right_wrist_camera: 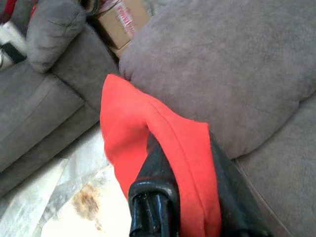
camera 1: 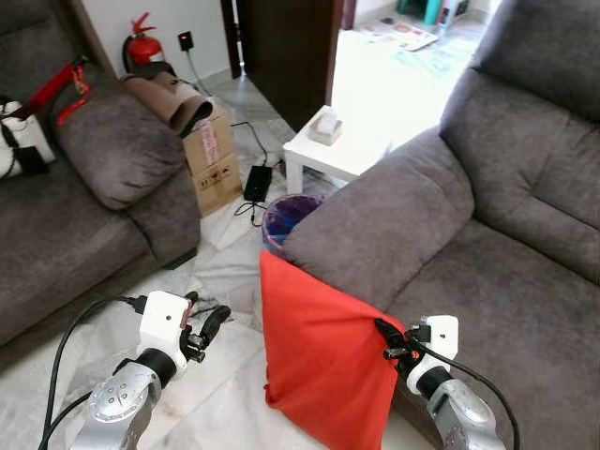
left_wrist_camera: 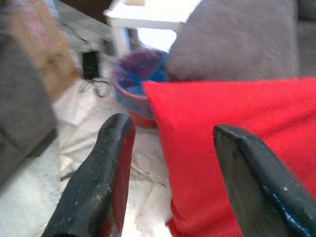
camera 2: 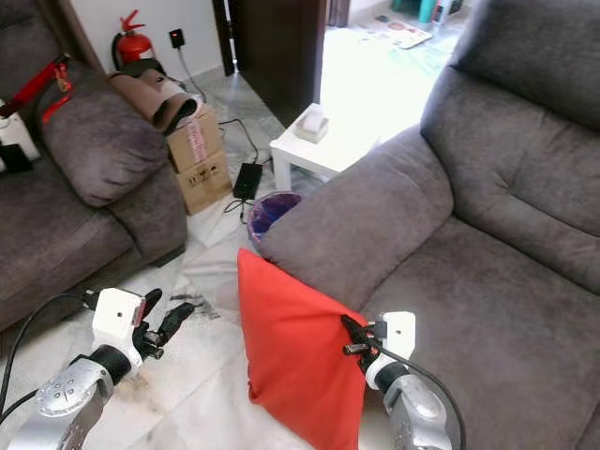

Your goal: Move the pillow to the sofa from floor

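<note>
The red pillow (camera 1: 323, 361) stands upright against the sofa (camera 1: 487, 272) arm, its lower edge by the floor. The right gripper (camera 1: 386, 340) has its fingers clamped on the pillow's upper corner nearest the seat; the left gripper (camera 1: 208, 330) hovers spread and empty beside it.

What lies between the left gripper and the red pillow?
Bare marble floor: in the left eye view, the left gripper hangs open beside the red pillow, apart from it.
</note>
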Tool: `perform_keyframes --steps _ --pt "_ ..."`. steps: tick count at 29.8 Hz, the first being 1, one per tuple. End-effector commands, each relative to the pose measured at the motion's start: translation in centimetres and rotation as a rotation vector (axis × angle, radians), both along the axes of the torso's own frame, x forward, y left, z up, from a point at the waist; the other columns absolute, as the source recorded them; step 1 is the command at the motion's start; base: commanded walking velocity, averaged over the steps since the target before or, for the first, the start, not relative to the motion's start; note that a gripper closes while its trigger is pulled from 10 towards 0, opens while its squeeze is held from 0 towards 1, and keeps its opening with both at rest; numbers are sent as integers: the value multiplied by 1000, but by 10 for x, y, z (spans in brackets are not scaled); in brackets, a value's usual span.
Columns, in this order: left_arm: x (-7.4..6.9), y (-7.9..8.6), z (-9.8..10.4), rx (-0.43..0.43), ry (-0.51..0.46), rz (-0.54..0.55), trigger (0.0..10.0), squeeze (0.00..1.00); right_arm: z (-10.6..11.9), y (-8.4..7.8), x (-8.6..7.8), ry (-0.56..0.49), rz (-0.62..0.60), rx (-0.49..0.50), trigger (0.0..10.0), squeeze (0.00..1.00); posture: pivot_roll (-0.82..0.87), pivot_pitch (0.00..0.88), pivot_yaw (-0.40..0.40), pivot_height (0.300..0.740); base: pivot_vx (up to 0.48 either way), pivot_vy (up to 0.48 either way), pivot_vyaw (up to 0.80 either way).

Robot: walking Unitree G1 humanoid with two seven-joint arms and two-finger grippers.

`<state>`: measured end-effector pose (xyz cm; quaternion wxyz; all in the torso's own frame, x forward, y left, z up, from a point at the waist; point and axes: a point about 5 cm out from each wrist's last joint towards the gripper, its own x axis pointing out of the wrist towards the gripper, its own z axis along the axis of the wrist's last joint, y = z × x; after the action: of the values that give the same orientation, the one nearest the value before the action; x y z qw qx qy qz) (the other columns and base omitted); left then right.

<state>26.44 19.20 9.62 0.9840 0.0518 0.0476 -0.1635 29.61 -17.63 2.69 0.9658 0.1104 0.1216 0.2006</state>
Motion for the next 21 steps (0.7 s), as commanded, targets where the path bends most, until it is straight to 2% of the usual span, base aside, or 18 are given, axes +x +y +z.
perform_keyframes --steps 1,3,5,6,7,9,10,12,13,15,18,19,20,21 --pt "-7 2 -7 13 54 -41 10000 0 10 -1 3 -77 47 -34 10000 0 121 148 24 740 0 0 -800" --pt "-12 1 -13 43 106 -115 10000 0 9 4 0 -72 136 -24 10000 0 120 146 25 740 0 0 -653" --pt "-25 0 -26 120 209 -260 10000 0 5 18 -14 -60 408 -61 10000 0 122 141 26 740 0 0 0" --pt "-29 8 -31 137 255 -283 10000 0 2 27 -30 -41 639 -76 10000 0 121 140 28 740 0 0 0" --pt "-29 8 -31 137 255 -283 10000 0 2 27 -30 -41 639 -76 10000 0 121 140 28 740 0 0 0" --pt "-29 23 -34 235 276 -305 10000 0 -4 30 -51 48 908 -88 10000 0 123 137 27 740 0 0 0" --pt "-29 23 -34 235 276 -305 10000 0 -4 30 -51 48 908 -88 10000 0 123 137 27 740 0 0 0" --pt "-25 27 -30 272 268 -324 10000 0 -3 29 -58 66 1022 -107 10000 0 125 136 29 740 0 0 0" --pt "-25 27 -30 272 268 -324 10000 0 -3 29 -58 66 1022 -107 10000 0 125 136 29 740 0 0 0" --pt "-22 27 -23 277 266 -366 10000 0 1 27 -62 73 1113 -121 10000 0 123 139 26 740 0 0 0" --pt "-19 27 -15 302 263 -429 10000 24 6 26 -65 94 1183 -128 10000 0 122 147 23 740 0 0 0" --pt "-18 27 -14 309 263 -448 10000 922 7 26 -65 95 1196 -131 10000 0 122 148 24 740 0 0 0" --pt "-18 26 -13 312 266 -468 10000 1000 8 26 -66 96 1207 -133 10000 0 122 149 24 740 0 0 0" --pt "-18 26 -13 313 267 -481 10000 1000 9 26 -66 97 1213 -134 10000 0 122 149 24 740 0 0 0"
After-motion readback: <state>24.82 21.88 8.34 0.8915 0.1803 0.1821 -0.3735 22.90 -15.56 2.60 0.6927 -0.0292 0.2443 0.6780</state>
